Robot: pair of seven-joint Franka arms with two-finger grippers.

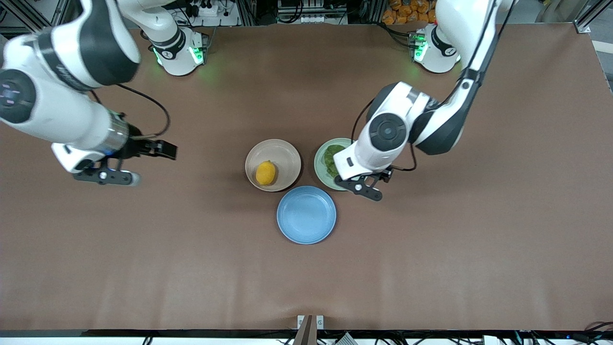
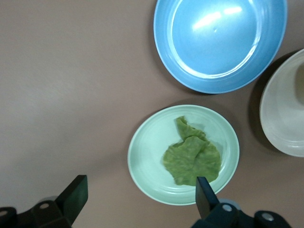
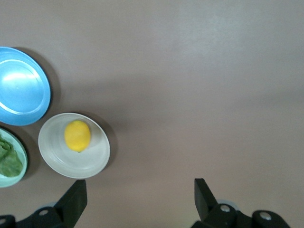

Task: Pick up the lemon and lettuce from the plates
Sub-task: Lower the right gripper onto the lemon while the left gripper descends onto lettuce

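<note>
The lemon (image 1: 266, 173) lies on the beige-pink plate (image 1: 285, 154) at mid-table; in the right wrist view, lemon (image 3: 77, 136) and plate (image 3: 57, 159) show apart from the jaws. The lettuce (image 1: 331, 158) lies on the mint green plate (image 1: 322, 170), beside the beige one toward the left arm's end. My left gripper (image 1: 364, 187) is open and empty over that plate's edge; the left wrist view shows the gripper (image 2: 140, 199), lettuce (image 2: 192, 159) and plate (image 2: 147, 152). My right gripper (image 1: 105, 176) (image 3: 140, 199) is open and empty over bare table toward the right arm's end.
An empty bright blue plate (image 1: 306, 214) sits nearer the front camera than the other two plates, close against both; it also shows in the left wrist view (image 2: 221, 42) and the right wrist view (image 3: 21, 85). Brown table all round.
</note>
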